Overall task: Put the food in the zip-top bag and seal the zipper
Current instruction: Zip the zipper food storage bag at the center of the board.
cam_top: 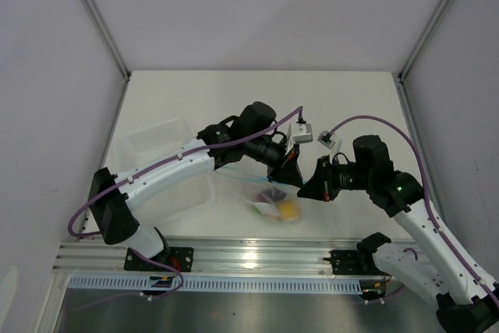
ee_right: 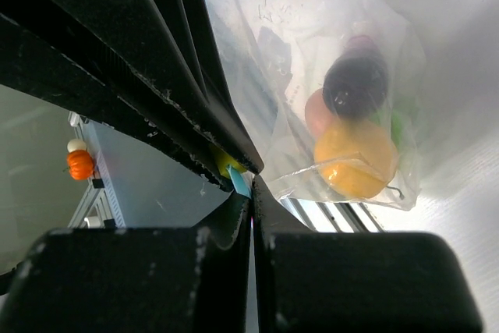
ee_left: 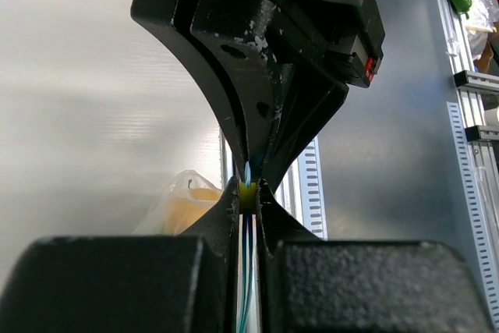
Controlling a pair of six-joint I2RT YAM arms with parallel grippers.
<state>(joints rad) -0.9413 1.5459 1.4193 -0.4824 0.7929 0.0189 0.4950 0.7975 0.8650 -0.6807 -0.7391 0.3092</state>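
Note:
The clear zip-top bag (cam_top: 261, 193) hangs between both grippers above the table near its front edge. The food is inside it: a yellow piece (ee_right: 355, 154), a purple piece (ee_right: 355, 83), a pink piece (ee_right: 316, 111) and a green piece (ee_right: 399, 126). My left gripper (cam_top: 295, 173) is shut on the light blue zipper (ee_left: 247, 271), with a small yellow slider (ee_left: 248, 195) at its fingertips. My right gripper (cam_top: 310, 181) faces it tip to tip and is shut on the zipper's end (ee_right: 238, 181). The bag also shows in the left wrist view (ee_left: 187, 200).
A white perforated basket (cam_top: 160, 142) lies at the left of the table, with a clear tub (cam_top: 175, 196) in front of it. An aluminium rail (cam_top: 249, 255) runs along the table's near edge. A small orange toy (ee_right: 79, 164) sits beyond the rail.

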